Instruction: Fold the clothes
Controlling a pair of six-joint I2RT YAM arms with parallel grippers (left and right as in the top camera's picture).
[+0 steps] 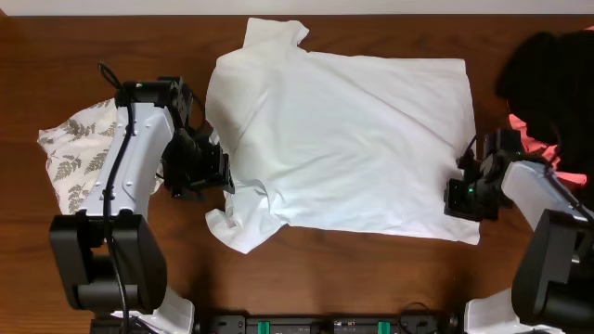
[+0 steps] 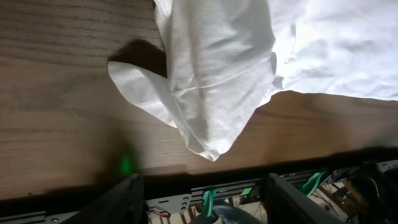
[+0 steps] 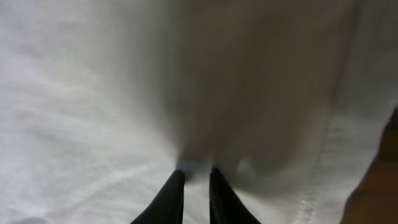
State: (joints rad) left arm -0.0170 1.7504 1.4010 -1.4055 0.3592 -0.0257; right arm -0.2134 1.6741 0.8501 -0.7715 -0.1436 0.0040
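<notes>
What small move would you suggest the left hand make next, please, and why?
Probably ease the left hand forward and close it on the sleeve. It is open, with the sleeve lying just ahead, ungripped, while the right hand looks pinched on the opposite edge of the white T-shirt, so a fold seems to need both ends held.
</notes>
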